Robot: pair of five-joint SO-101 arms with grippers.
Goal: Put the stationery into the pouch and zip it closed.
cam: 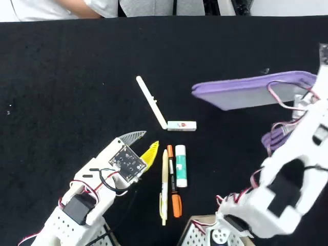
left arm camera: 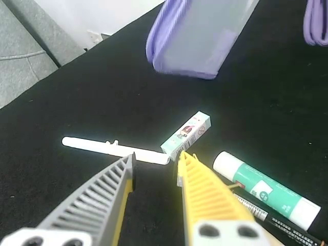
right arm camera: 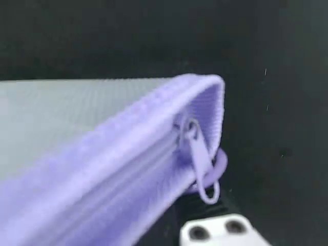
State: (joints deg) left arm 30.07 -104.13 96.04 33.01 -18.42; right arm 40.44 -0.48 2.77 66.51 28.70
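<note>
High view: the likeliest slip lay at the left gripper, which hung low over the black table just left of the frame's centre. Its grey and yellow jaws were spread wide, with nothing between them. In the left wrist view the tips bracketed the spot where the white pen met the small white box. Closing there would probably pinch both, or push the box aside and spin the thin pen away.

Lower centre in the high view, the yellow pen, orange marker and glue stick lay side by side, touching or nearly so. A grab at one would probably drag its neighbours.

The purple pouch sat in the upper right, raised off the table and tilted, with none of the stationery in it. The right gripper was clamped on its end beside the zip pull. A pouch held by one end could sag or swing when a pen is pushed in (whether the zip was open, I could not tell).

The left arm slanted up from the lower left corner towards the centre, wrist low. The right arm rose from the bottom edge and folded back along the right side to the pouch.
</note>
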